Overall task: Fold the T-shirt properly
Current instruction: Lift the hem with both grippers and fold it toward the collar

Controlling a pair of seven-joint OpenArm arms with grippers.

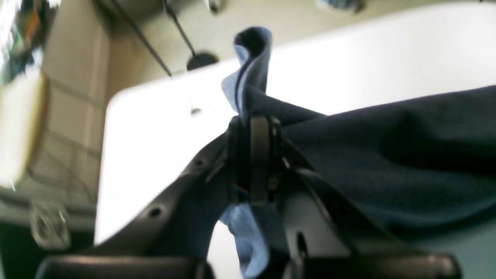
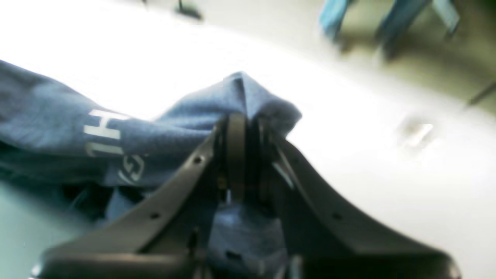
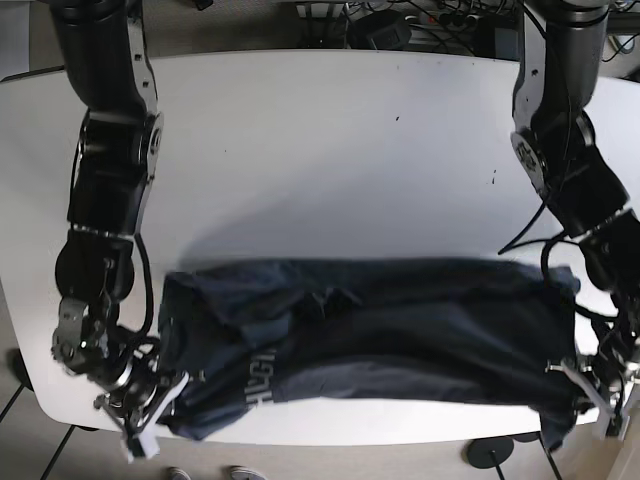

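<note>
T-shirt (image 3: 380, 340): dark navy, white lettering (image 3: 262, 378) toward its 8 o'clock end. Held up crosswise in the air above the near half of the table (image 3: 320, 150), rumpled, a raised crease near the middle; near edge stretched between the grippers, both lower corners lifted off the surface.

Left gripper (image 1: 252, 128): at 4 o'clock in the base view, past the table's front corner. Jaws pressed together on a bunched fold of the shirt; lighter blue inner face of the cloth sticks up above the fingertips at 12 o'clock and hangs below them at 6. Rest of the cloth stretches away toward 3 o'clock in the wrist view.

Right gripper (image 2: 240, 124): at 8 o'clock in the base view, at the table's front edge. Jaws clamped on a peak of the fabric, lettering just beside it toward 9 o'clock.

Table: white, rounded corners, one small dark speck (image 3: 397, 118) near 1 o'clock.

Cables (image 3: 400, 18): tangle on the floor beyond the far edge, 12 o'clock.
</note>
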